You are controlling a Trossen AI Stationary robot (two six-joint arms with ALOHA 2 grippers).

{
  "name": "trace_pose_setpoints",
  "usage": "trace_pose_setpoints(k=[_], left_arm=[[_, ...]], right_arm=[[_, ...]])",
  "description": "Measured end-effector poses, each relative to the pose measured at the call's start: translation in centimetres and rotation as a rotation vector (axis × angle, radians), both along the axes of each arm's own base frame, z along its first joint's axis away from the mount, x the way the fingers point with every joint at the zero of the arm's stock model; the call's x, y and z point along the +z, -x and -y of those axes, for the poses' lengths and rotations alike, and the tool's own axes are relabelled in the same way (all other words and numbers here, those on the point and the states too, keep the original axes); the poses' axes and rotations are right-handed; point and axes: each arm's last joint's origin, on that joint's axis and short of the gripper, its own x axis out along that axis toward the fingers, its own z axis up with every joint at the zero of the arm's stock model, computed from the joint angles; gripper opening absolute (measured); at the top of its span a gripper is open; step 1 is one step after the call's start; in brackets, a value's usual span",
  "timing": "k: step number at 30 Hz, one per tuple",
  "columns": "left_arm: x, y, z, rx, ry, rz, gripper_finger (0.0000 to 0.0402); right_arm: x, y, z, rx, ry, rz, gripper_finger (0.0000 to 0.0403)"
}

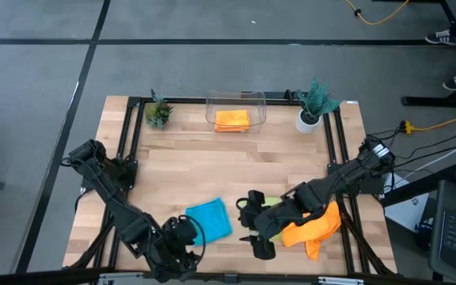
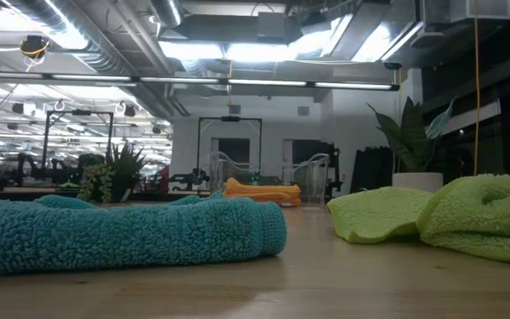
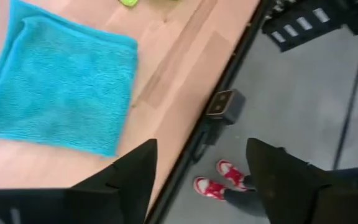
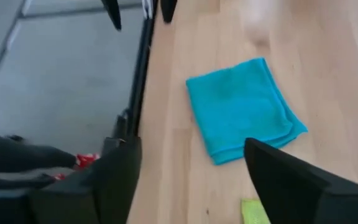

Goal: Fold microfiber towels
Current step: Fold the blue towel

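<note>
Teal towel (image 1: 210, 219) lies folded, both jaws wide and empty; go for the green towel (image 2: 432, 217) next, pinching its near corners evenly.

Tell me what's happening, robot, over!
Left gripper open, empty, at table's near edge. Right gripper open, empty, beside it. Teal towel folded flat between them; orange towel crumpled under right arm; another orange one in the bin. Nothing blocking.

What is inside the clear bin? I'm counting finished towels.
The clear bin holds a folded orange towel, lying flat at its bottom. Whether another towel lies under it cannot be seen; the orange cloth covers that spot.
</note>
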Motion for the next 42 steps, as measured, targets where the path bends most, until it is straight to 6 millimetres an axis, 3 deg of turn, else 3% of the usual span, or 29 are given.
trace_pose_setpoints(k=[8, 16, 22, 28, 34, 42], left_arm=[[-2.5, -1.2, 0.4, -0.167, -0.233, -0.014, 0.029], [-7.9, -2.8, 1.9, -0.197, -0.39, -0.102, 0.0292], [-12.5, -3.3, 3.0, -0.211, -0.41, -0.219, 0.029], [-14.1, -3.1, 3.7, -0.187, -0.411, -0.238, 0.0281], [-14.4, -2.8, 4.1, -0.196, -0.412, -0.237, 0.028], [-14.6, -2.9, 4.2, -0.185, -0.425, -0.217, 0.0277]], right_arm=[[-4.4, -2.1, -1.0, 0.083, 0.135, -0.075, 0.0305], [-10.2, -4.7, -2.5, 0.194, 0.251, -0.111, 0.0305], [-14.3, -6.1, -3.3, 0.217, 0.281, -0.137, 0.0298], [-17.8, -6.6, -3.6, 0.22, 0.305, -0.197, 0.0284], [-18.9, -7.2, -3.2, 0.199, 0.301, -0.205, 0.0279], [-19.0, -7.7, -2.3, 0.142, 0.264, -0.22, 0.0279]])
